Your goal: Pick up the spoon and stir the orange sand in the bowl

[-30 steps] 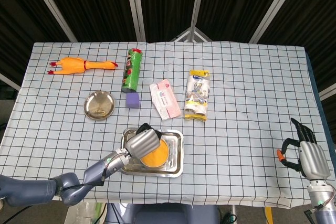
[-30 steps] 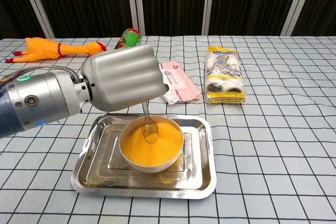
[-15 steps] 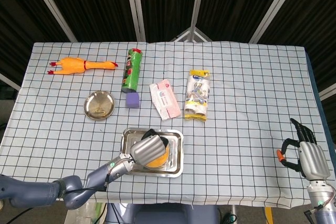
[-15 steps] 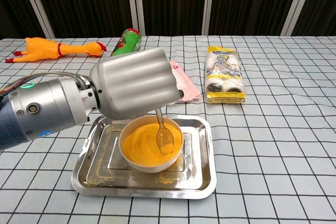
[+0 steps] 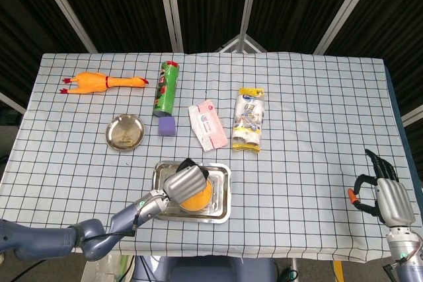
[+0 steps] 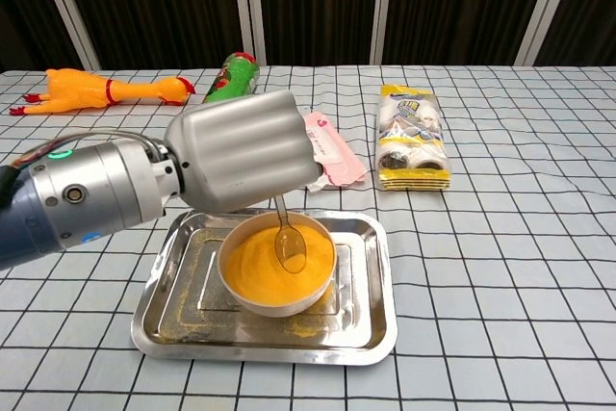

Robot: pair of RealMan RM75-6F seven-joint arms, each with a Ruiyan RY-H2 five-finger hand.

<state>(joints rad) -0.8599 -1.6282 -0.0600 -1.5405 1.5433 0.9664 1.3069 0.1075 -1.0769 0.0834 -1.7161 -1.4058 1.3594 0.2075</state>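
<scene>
Checked white tablecloth with black grid [image 5: 317, 104] over whole table. Shiny rectangular steel tray [image 6: 371, 295] at near centre, orange grains scattered on its floor. White round bowl of orange sand [image 6: 260, 276] inside tray, about at tray centre. Silver left hand [image 6: 245, 149] above bowl's far-left rim, fingers curled into a fist around handle of clear plastic spoon [image 6: 289, 245]. Spoon hanging down from fist, tilted slightly, scoop at sand surface just right of bowl centre; cannot tell how deep. Head view shows same left hand [image 5: 183, 181] covering most of bowl, grey forearm running off to near left.

Silver-and-black right hand [image 5: 385, 193] at near right edge, off the table, well apart from tray. Dark fingers extended, pointing far, holding nothing; small orange part at its left side.

Far half, left to right: orange rubber chicken toy [image 5: 102, 82] lying flat at far left; small round steel dish [image 5: 125, 131] nearer than chicken; green cylindrical can [image 5: 167, 87] lying on its side, nearer end just beside small purple block [image 5: 166, 126]; pink-and-white flat packet [image 5: 207, 124] right of block, angled; yellow-trimmed clear bag of round items [image 5: 249, 118] right of packet. Packet's near corner close to tray's far edge in chest view, partly hidden behind left hand.
</scene>
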